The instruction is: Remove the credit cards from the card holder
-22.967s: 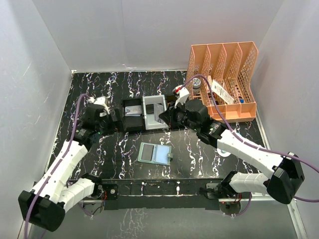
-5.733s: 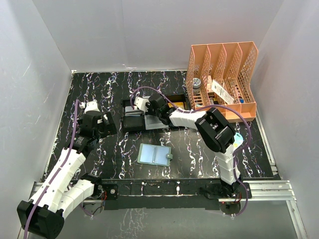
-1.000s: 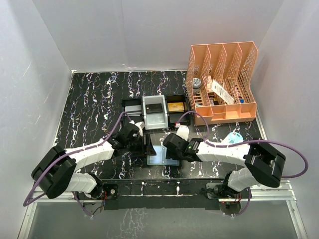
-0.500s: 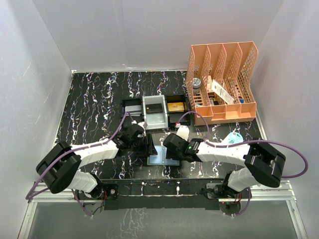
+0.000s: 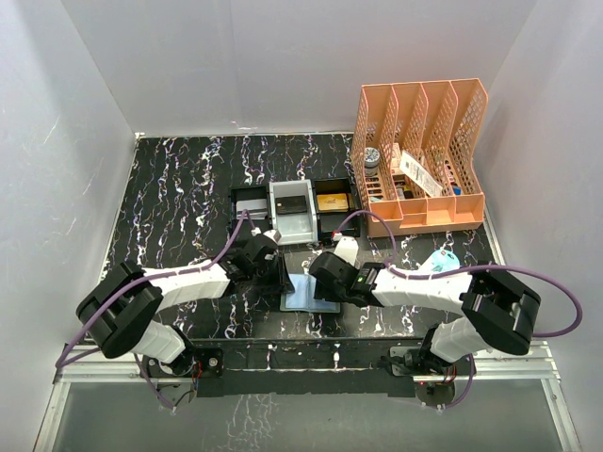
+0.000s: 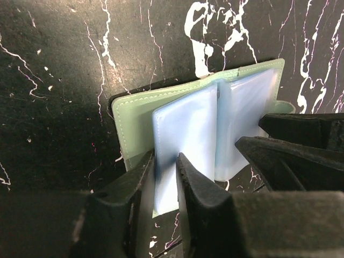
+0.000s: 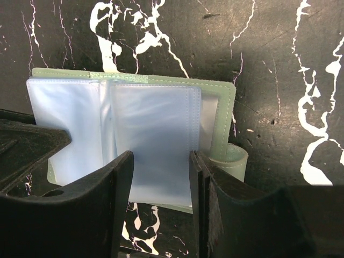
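Note:
The sage-green card holder (image 5: pixel 309 294) lies open on the black marbled table between my two grippers, its pale blue clear sleeves facing up. In the left wrist view my left gripper (image 6: pixel 165 167) is closed to a narrow gap on the left sleeve (image 6: pixel 185 123) of the holder (image 6: pixel 137 102). My right gripper (image 7: pixel 161 172) stands open, its fingers astride the right sleeve (image 7: pixel 156 134) next to the side tab (image 7: pixel 236 161). The sleeves look empty. At the back, a dark credit card (image 5: pixel 294 203) lies in the white tray (image 5: pixel 292 226) and a gold one (image 5: pixel 330 201) in a black tray.
An orange file rack (image 5: pixel 421 155) with small items stands at the back right. A second black tray (image 5: pixel 247 205) sits left of the white one. A pale blue object (image 5: pixel 441 261) lies by the right arm. White walls enclose the table.
My left gripper has slid right onto the holder and narrowed its jaws around a sleeve. The right gripper has moved down and opened partway.

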You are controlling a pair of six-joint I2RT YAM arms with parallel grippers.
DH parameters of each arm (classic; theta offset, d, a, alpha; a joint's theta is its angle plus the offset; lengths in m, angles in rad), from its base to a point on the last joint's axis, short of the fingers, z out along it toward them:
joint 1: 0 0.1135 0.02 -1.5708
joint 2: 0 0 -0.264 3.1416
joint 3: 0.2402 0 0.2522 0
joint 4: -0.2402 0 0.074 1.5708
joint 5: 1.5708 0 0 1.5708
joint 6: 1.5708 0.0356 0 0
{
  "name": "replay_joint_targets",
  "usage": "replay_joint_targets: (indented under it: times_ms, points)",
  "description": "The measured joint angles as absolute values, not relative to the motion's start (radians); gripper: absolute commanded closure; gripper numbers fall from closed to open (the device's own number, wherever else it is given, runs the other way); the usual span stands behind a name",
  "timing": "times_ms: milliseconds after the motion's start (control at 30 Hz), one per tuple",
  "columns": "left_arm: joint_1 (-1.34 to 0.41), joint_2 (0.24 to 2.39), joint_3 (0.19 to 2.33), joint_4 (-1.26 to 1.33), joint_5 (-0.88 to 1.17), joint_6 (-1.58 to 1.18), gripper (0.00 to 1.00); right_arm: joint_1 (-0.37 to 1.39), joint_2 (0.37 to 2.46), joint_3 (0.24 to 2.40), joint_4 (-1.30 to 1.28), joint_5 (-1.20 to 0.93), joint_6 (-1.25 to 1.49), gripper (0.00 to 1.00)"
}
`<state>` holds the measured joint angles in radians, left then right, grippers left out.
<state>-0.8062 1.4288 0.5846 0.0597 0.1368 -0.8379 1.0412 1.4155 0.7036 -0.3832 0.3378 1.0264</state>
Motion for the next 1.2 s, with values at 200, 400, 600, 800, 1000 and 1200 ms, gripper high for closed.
replay_joint_targets:
  times_ms: [200, 400, 600, 800, 1000, 1200]
  points:
    - [-0.821, 1.432, 0.589, 0.06, 0.111, -0.841, 1.0, 1.038, 1.415, 0.703, -0.382, 0.337, 1.026, 0.57]
    - [-0.865, 1.435, 0.641, -0.034, 0.031, -0.83, 1.0, 1.036, 1.405, 0.702, -0.383, 0.327, 1.023, 0.51]
    - [-0.893, 1.423, 0.664, -0.133, -0.044, -0.821, 1.0, 1.016, 1.374, 0.691, -0.39, 0.312, 1.023, 0.53]
    - [-0.893, 1.406, 0.664, -0.167, -0.066, -0.813, 1.0, 0.999, 1.383, 0.69, -0.398, 0.301, 1.02, 0.55]
    - [-0.893, 1.406, 0.664, -0.167, -0.067, -0.804, 1.0, 0.999, 1.391, 0.688, -0.387, 0.266, 1.001, 0.59]
    - [-0.893, 1.406, 0.664, -0.163, -0.059, -0.793, 1.0, 0.998, 1.396, 0.68, -0.375, 0.259, 0.992, 0.65]
